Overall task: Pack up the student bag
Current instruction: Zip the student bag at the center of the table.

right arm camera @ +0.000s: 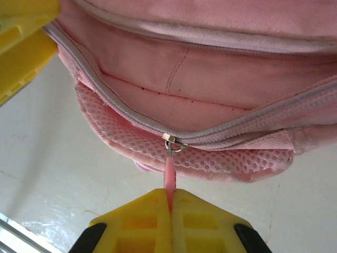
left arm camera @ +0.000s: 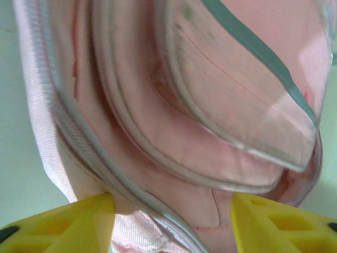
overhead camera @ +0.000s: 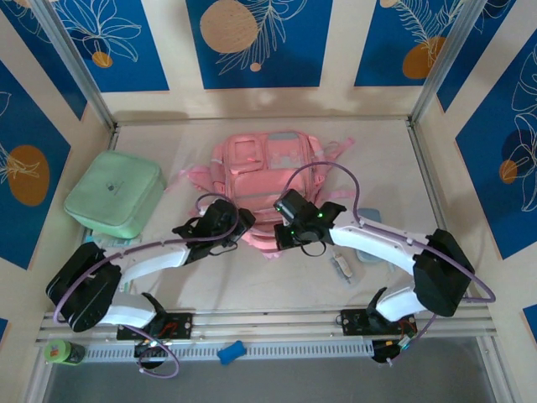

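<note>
The student bag [overhead camera: 267, 172], a large pink backpack, lies flat in the middle of the table. Both grippers are at its near edge. My right gripper [right arm camera: 170, 203] is shut on the pink zip pull [right arm camera: 169, 176], which hangs from a metal slider [right arm camera: 172, 141] on the bag's grey zip, above a mesh pocket. The same right gripper [overhead camera: 289, 233] sits at the bag's front centre. My left gripper [left arm camera: 171, 224] stands open, its yellow fingers [left arm camera: 79, 224] apart, with the bag's pink fabric and grey piping [left arm camera: 174, 132] between them. The left gripper [overhead camera: 237, 223] is just left of the right one.
A mint green square soft case [overhead camera: 113, 195] lies at the left. A pale blue item [overhead camera: 369, 245] and a small white item [overhead camera: 340, 267] lie to the right of the bag, partly under the right arm. A blue object [overhead camera: 231, 353] and a green bottle [overhead camera: 63, 353] sit beyond the near rail.
</note>
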`<state>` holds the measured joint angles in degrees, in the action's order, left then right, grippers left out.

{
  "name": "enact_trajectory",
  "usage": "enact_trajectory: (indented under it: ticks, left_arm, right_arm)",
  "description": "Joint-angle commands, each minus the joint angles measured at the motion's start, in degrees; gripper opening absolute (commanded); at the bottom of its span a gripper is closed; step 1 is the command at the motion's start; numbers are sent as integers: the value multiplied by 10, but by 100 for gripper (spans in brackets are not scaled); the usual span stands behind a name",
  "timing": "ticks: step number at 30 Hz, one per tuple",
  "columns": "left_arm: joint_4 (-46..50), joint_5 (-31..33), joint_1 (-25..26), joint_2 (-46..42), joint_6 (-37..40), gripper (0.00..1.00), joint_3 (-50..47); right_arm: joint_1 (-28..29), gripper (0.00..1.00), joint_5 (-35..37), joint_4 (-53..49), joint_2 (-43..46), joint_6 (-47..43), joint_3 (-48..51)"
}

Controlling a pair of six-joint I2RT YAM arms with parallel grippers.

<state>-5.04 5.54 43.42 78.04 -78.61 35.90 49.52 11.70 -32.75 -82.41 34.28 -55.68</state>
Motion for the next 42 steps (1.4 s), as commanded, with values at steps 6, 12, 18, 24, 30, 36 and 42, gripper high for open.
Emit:
enact_trajectory:
  ticks: [6,12,18,24,30,36,42]
  left_arm:
    - [-13,33,3,19,-22,31,-3]
    - [-12,25,4,18,-18,16,-1]
    - [-9,24,4,13,-15,10,2]
    - [-10,25,4,10,-14,8,1]
    - [-9,26,5,5,-15,7,-1]
    - [-7,30,5,-4,-15,5,-4]
    - [37,61,2,-32,16,0,0]
  right_arm:
    - [3,4,-25,18,-46,-23,-34]
    - [3,13,-16,21,-62,-25,-41]
    - [7,17,-25,30,-80,-33,-47]
    - [0,20,1,10,-99,-23,-62]
    - [0,21,-8,22,-124,-25,-69]
    - [0,13,-1,19,-127,-22,-80]
    - [-1,0,42,-50,-98,-13,-92]
